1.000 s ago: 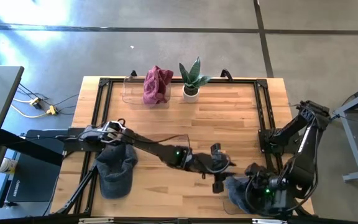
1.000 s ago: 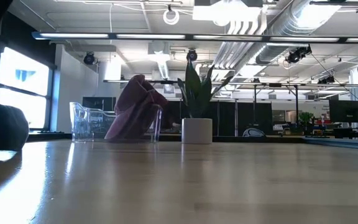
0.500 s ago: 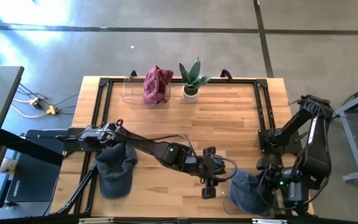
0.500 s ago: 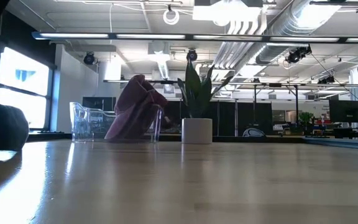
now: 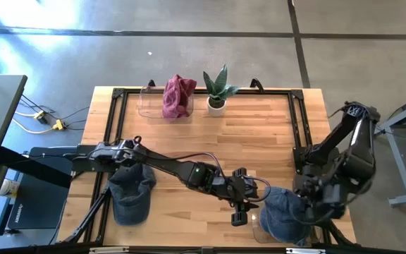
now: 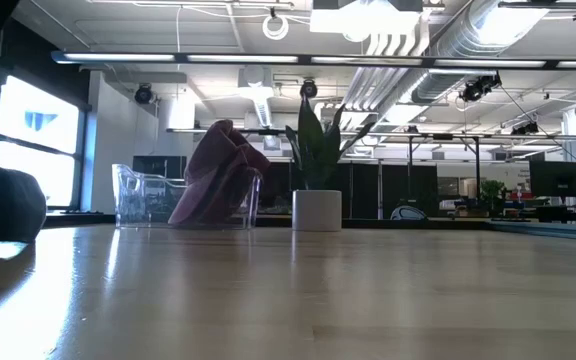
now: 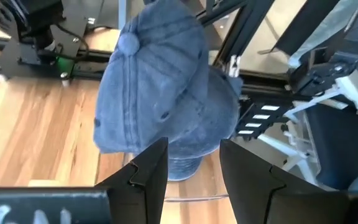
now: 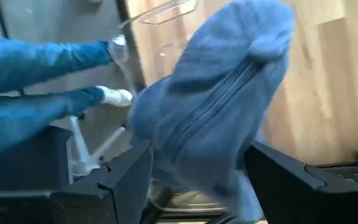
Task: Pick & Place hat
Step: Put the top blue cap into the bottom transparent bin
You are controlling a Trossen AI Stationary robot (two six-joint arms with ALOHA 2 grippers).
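Blue-grey denim cap (image 5: 131,195) is lying on the wooden table (image 5: 259,134) at its left front edge, near the left arm's base. At the back edge, a maroon cloth (image 5: 177,95) is sitting bunched in a clear bin (image 5: 149,103), with a small potted plant (image 5: 217,89) just beside it. Left gripper (image 5: 240,210) is reaching across to the front centre, fingers (image 7: 146,171) parted and pointing at a 2nd blue denim cap (image 5: 282,215), not touching it. That cap is resting at the table's right front corner, seemingly over a clear stand (image 7: 185,186). Right gripper (image 8: 194,171) is hovering right at the cap, fingers (image 8: 126,174) spread wide either side, released rather than gripping it. Legs in blue jeans (image 8: 48,68) are showing beyond the table.
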